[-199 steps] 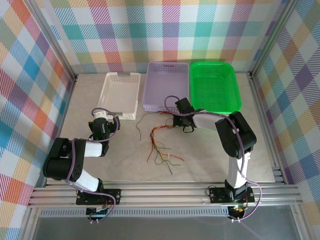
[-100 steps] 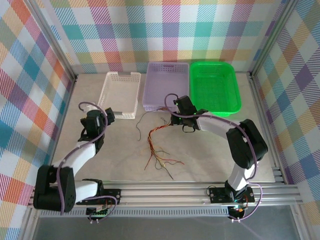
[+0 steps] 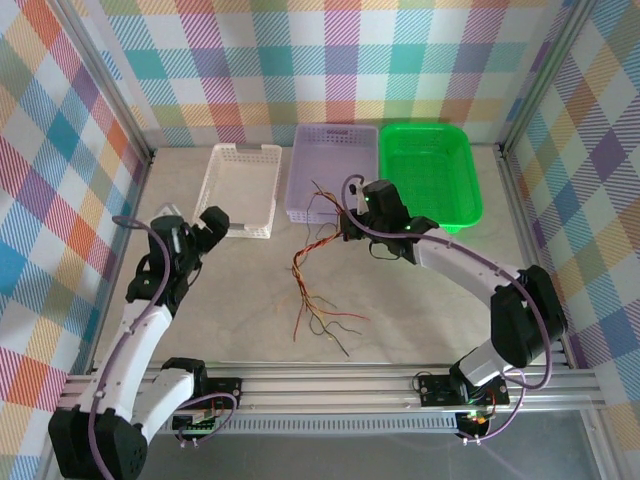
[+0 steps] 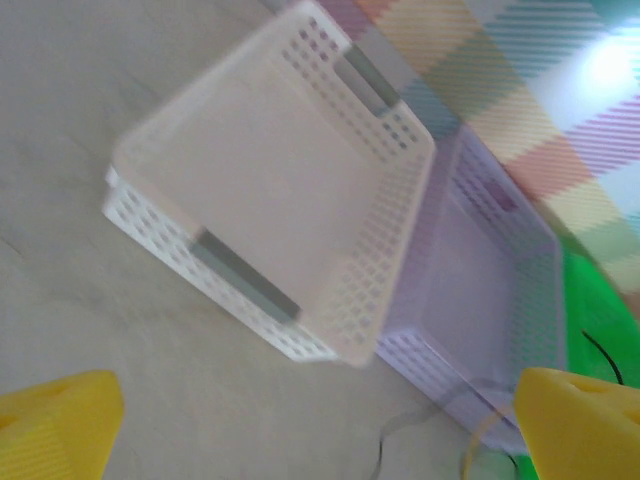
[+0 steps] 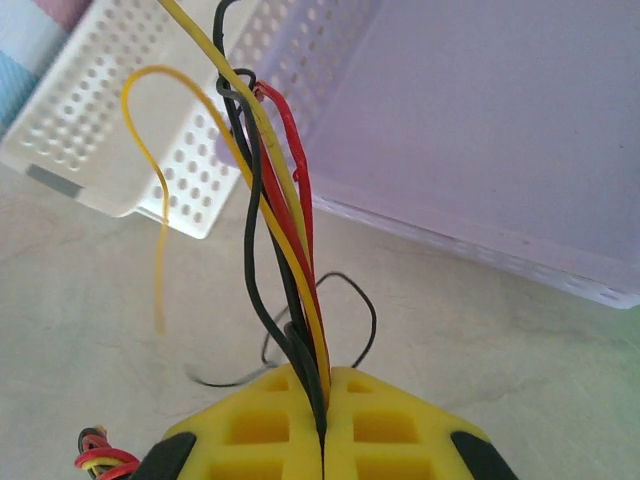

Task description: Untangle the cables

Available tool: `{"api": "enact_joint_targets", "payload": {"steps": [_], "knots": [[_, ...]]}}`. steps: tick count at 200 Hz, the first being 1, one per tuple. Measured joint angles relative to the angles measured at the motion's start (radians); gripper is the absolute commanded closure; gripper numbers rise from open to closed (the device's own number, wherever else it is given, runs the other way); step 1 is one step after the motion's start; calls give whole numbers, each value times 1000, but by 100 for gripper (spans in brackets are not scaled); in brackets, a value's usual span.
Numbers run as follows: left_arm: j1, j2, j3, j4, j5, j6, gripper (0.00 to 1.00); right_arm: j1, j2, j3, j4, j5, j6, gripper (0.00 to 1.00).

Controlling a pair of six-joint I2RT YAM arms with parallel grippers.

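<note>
You see the right gripper [image 5: 322, 405] clamped on the cables [image 5: 285, 250] at bottom centre | left gripper [image 4: 318, 425] jaws wide apart, white basket [image 4: 395, 235] mid-frame above.

The left arm is reaching toward 12 o'clock, the left tool [image 4: 320, 425] standing wide open. The right arm is stretching toward 10 o'clock, the right tool [image 5: 322, 405] pinching the cables [image 5: 305, 300].
</note>
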Motion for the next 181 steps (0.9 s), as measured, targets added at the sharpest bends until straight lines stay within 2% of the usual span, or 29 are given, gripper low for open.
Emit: {"api": "enact_joint_targets", "payload": {"steps": [43,76,102,140,181], "knots": [[-19,-119,-180,90,212,-114,1,0,-65,3,-24,-64,-13,100],[-99,-199,-307,209,335,-192,16,0,-78,61,-73,-108,-23,100],[-202,-256,-321,241,342,-201,21,0,-77,136,-107,-152,-25,100],[-375,-292,-321,299,316,-184,34,-2,-50,248,-154,-227,-22,100],[-464,-248,-321,318,289,-138,39,-9,29,346,-219,-333,-10,100]]}}
